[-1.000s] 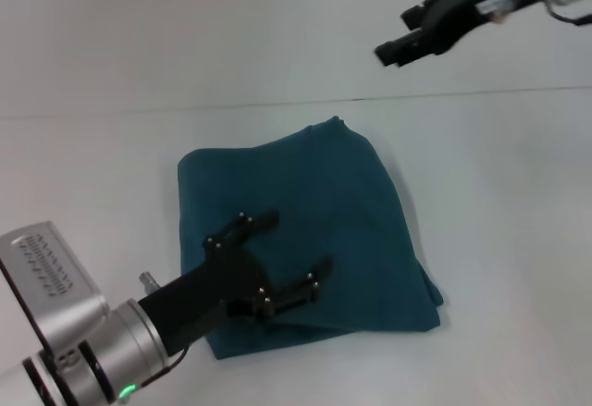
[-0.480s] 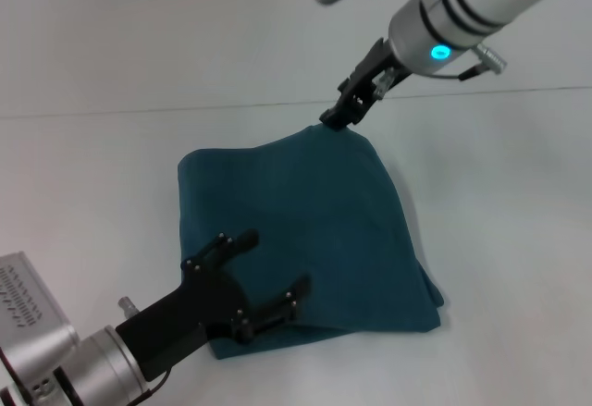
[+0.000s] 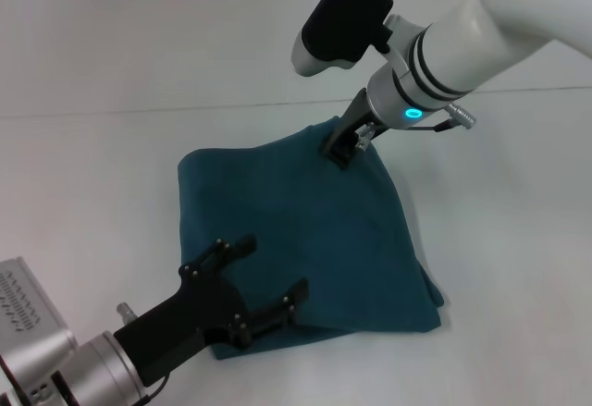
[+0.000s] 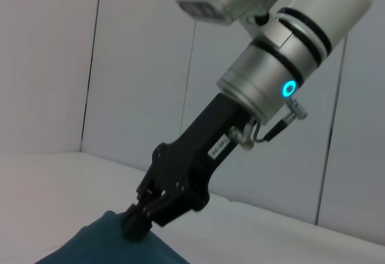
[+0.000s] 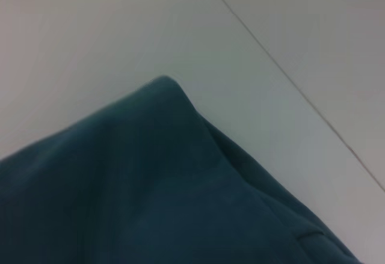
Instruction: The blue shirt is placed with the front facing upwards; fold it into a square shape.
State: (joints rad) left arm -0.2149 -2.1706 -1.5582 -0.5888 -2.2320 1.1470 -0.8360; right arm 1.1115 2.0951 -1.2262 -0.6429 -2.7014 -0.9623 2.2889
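The blue shirt [image 3: 314, 226] lies folded into a rough square on the white table [image 3: 92, 166], with plain teal cloth up and no lettering showing. My right gripper [image 3: 342, 153] has come down on the shirt's far corner. Its fingers are partly open and closing, with the tips touching the cloth, as the left wrist view [image 4: 135, 227] also shows. The right wrist view shows only that corner of the shirt [image 5: 132, 186]. My left gripper [image 3: 270, 267] is open over the shirt's near left part, holding nothing.
A seam line [image 3: 111, 112] crosses the table behind the shirt. A pale wall [image 4: 48, 65] stands at the back. Bare white table surrounds the shirt on all sides.
My right arm swung down from high at the far right onto the shirt's far corner. My left gripper drew back a little toward the near left, still open.
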